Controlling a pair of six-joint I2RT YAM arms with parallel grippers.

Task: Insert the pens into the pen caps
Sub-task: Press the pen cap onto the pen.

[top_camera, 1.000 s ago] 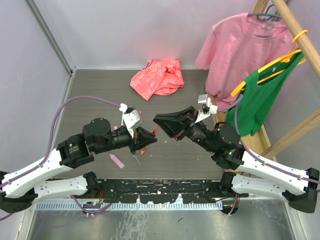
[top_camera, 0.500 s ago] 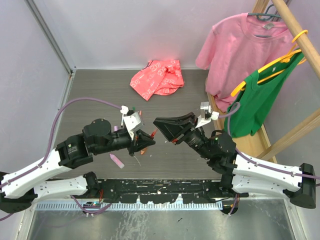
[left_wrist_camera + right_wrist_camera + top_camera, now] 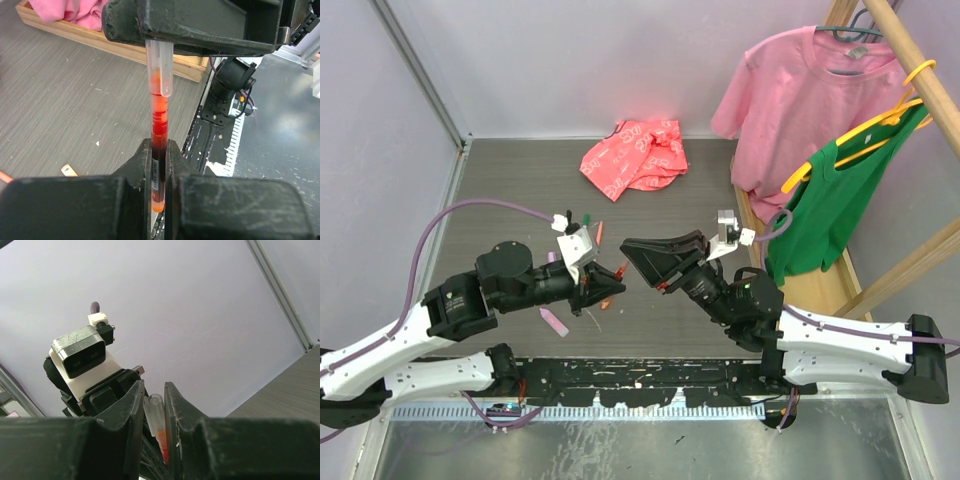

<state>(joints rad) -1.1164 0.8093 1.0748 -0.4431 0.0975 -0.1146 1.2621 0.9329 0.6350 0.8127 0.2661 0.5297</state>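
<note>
- Grey wood-grain tabletop (image 3: 520,180) lies below both arms; a red patterned cloth (image 3: 635,155) sits at its far side.
- Left tool (image 3: 159,150), clamped tight on a light, stiff, slick red-orange pen (image 3: 158,120), holds it near the tail; grip there.
- Right tool (image 3: 154,405) pinches the clear cap (image 3: 160,65); pen tip already inside it.

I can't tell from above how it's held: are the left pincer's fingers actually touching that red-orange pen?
Touching. The left wrist view shows the left pincer shut on the red-orange pen, both fingers pressed against its barrel with no gap.
</note>
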